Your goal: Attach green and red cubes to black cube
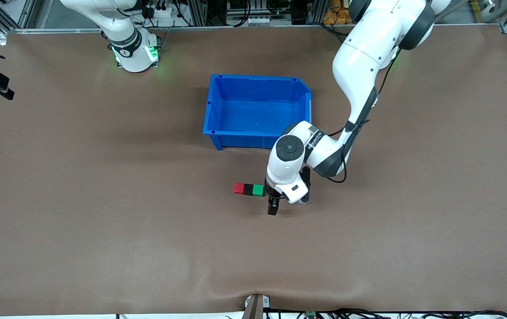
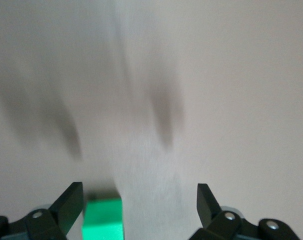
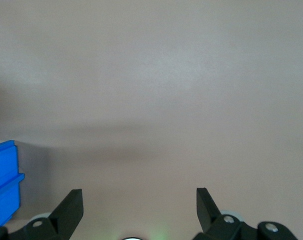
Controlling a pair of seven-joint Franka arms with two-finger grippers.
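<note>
The red cube [image 1: 239, 188], the black cube [image 1: 248, 189] and the green cube [image 1: 258, 190] stand in one touching row on the table, black in the middle. My left gripper [image 1: 273, 206] is open and empty, low over the table right beside the green cube's end of the row. In the left wrist view the green cube [image 2: 102, 220] sits just inside one finger [image 2: 71, 202] of the open left gripper [image 2: 139, 196]; the black and red cubes are out of that view. My right gripper [image 3: 139, 197] is open and empty over bare table; the front view shows it at its far left edge.
A large blue bin [image 1: 258, 110] stands empty on the table, farther from the front camera than the cube row; its corner shows in the right wrist view [image 3: 4, 182]. The left arm's forearm reaches down past the bin's corner. The right arm waits by its base.
</note>
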